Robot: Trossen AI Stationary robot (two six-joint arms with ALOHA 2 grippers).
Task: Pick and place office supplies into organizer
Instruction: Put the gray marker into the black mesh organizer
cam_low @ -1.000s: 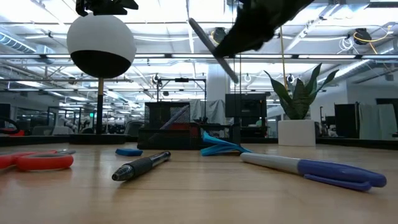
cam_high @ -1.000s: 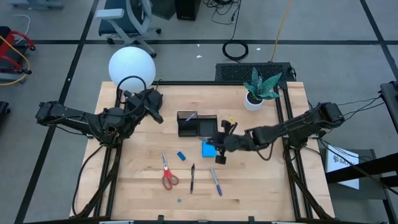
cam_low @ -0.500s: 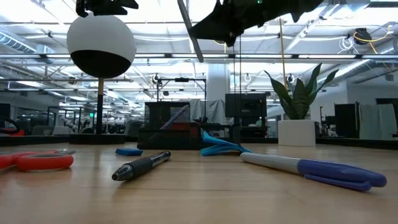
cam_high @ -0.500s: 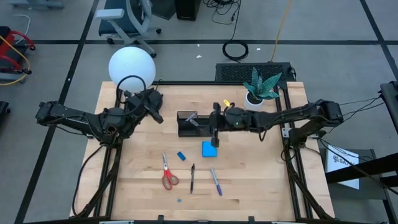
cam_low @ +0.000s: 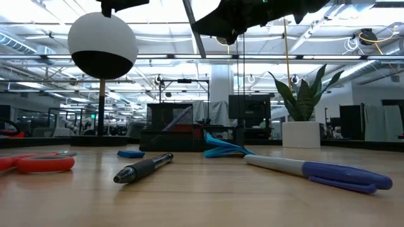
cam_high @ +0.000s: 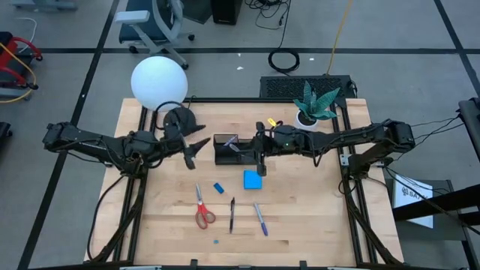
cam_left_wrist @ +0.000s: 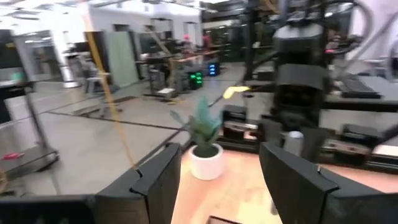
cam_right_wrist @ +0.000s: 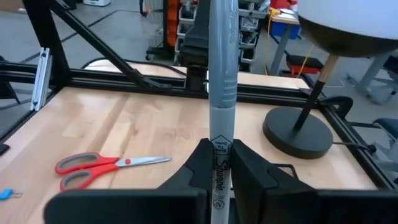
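My right gripper [cam_high: 259,148] is shut on a grey marker [cam_right_wrist: 222,93] and hovers over the right end of the black organizer [cam_high: 225,156]. In the low view the marker [cam_low: 197,38] slants high above the table. My left gripper [cam_high: 201,145] stands open and empty just left of the organizer, its fingers [cam_left_wrist: 155,180] pointing toward the right arm. On the table lie the blue note pad [cam_high: 252,179], a blue eraser [cam_high: 218,187], red-handled scissors [cam_high: 202,208], a black pen [cam_high: 232,214] and a blue pen [cam_high: 260,219]. My right gripper pinches the marker's barrel at its printed label [cam_right_wrist: 222,163] between its two fingers. The fingers [cam_right_wrist: 198,167] come in about level from the table's right side and lie across the marker. The marker is lifted clear and stands roughly upright, a little tilted.
A lamp with a white globe [cam_high: 158,82] and a round black base [cam_high: 178,118] stands at the far left, close to my left gripper. A potted plant [cam_high: 311,109] stands at the far right. Bare wood lies along the near edge and both near corners.
My right gripper has carried the marker from beside the note pad up and toward the far edge, stopping over the organizer; the marker has tipped steeper. My left gripper has swung from facing the lamp base to facing the table's right, staying open.
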